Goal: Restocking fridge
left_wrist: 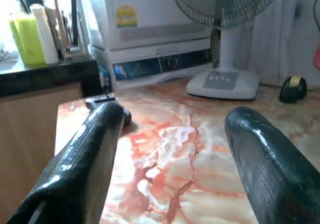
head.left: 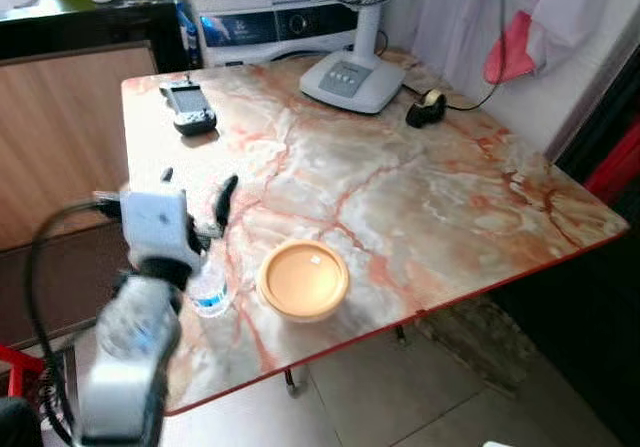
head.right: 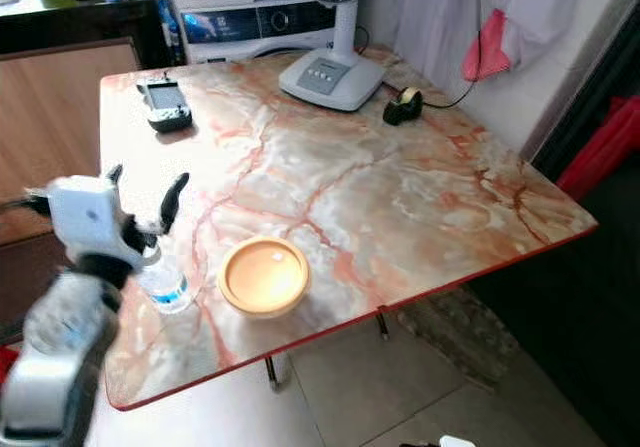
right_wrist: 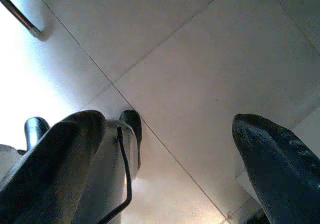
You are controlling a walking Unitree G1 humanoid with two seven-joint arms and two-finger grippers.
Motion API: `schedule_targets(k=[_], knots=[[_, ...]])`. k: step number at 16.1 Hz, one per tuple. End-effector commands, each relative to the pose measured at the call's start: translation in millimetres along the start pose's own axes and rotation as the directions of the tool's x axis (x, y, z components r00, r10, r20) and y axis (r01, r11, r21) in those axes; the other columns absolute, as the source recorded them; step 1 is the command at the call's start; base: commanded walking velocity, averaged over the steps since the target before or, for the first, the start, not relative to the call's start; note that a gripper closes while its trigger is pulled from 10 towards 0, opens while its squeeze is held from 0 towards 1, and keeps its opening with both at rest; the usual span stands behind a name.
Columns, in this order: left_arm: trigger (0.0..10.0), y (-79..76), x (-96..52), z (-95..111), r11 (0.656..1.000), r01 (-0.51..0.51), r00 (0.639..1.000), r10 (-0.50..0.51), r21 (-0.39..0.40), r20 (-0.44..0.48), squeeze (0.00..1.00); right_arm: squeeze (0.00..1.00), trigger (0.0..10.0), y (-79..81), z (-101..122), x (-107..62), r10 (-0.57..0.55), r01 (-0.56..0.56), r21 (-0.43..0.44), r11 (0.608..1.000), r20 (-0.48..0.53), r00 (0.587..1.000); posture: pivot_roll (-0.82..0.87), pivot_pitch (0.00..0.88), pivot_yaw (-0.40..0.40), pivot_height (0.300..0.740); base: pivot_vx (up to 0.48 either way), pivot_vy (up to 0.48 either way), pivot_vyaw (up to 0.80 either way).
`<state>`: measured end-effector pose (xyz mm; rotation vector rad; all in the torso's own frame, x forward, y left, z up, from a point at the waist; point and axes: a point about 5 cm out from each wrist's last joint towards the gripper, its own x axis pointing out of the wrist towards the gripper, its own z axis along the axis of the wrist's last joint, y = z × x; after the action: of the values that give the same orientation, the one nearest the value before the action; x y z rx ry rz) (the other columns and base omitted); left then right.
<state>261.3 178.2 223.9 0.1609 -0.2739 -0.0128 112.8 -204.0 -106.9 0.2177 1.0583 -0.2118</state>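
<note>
Two grippers: left gripper (head.left: 196, 199) is up over the table, fingers spread wide, nothing btwn them. Right gripper (right_wrist: 165, 154) hangs low by the floor (right_wrist: 200, 58), fingers apart too, idle.
Bottle: small water bottle (head.left: 210, 289) w/ blue label stands on the table, right under the left gripper, a bit nearer the robot than the fingertips. Not touching, I think.
Bowl: round tan bowl (head.left: 303, 280) sits just to the right of the bottle.
Task so far: barely begun, I'd say. Nothing picked up yet. Fridge can't be made out.
Left to do: grab bottle, carry it to fridge, put it in. Maybe bowl too.
Table: pink & white marble-look table (head.left: 450, 197) w/ red edge, smooth & shiny.
Far from gripper: fan (head.left: 355, 77) base, black tape roll (head.left: 426, 108), small gray handset (head.left: 188, 107).
Room: white machine (head.left: 270, 17) behind table, wood cabinet (head.left: 60, 137) on the left, pale tile floor.
</note>
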Motion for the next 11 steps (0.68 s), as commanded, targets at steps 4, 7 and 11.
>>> schedule_targets(k=[4,7,11], knots=[[10.0,7.1,9.3,13.7,0.99,0.131,0.951,-0.14,-0.05,-0.275,0.0,0.0,10.0,-1.7,-3.0,-0.3,-0.007,0.007,-0.018,1.0,-0.029,1.0,0.24,0.065,-0.08,0.74,0.0,0.0,0.0],[10.0,3.8,9.9,20.7,0.979,0.178,0.908,-0.204,-0.102,-0.367,0.0,0.0,10.0,-0.6,-3.5,-0.1,-0.002,0.0,-0.034,0.999,-0.04,0.999,0.25,0.065,-0.073,0.74,0.0,0.0,0.0],[10.0,13.3,7.1,17.3,0.984,0.15,0.858,-0.176,-0.092,-0.482,0.0,0.0,10.0,0.9,-4.1,0.0,0.0,-0.001,-0.028,1.0,-0.041,0.999,0.24,0.07,-0.058,0.74,0.0,0.0,0.0]])
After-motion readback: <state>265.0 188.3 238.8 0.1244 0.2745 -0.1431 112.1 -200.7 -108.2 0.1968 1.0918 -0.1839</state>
